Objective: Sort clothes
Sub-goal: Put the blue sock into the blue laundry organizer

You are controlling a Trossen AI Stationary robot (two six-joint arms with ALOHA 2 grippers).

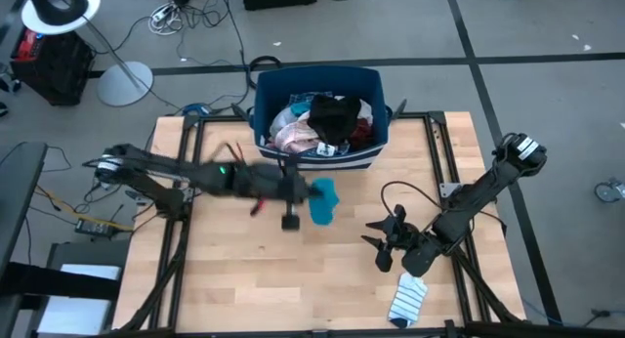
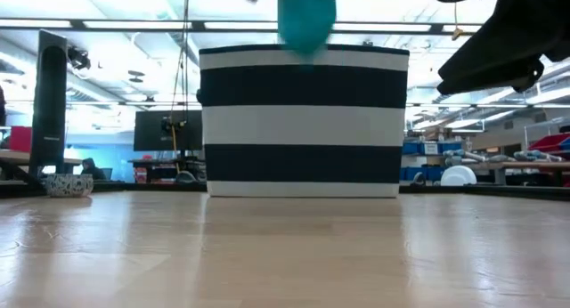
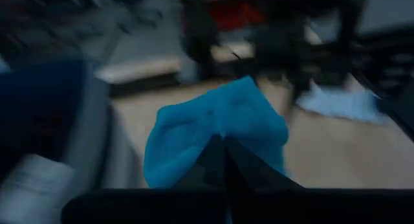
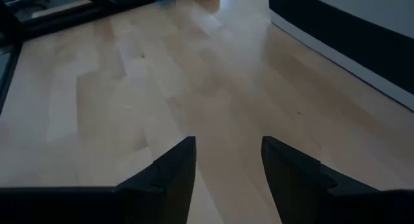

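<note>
Above the table (image 1: 244,279), just before the bin (image 1: 317,160), the left gripper (image 1: 314,193) clenches a teal sock (image 1: 323,200); next, carry it to its pile. The right gripper (image 4: 226,160) waits, jaws apart.

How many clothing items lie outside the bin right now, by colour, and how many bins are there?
Teal garment, held by the left gripper: 1
Blue-and-white striped sock on the table: 1
Bin, holding a heap I can't count: 1
Total: 2 garments outside, 1 bin
</note>
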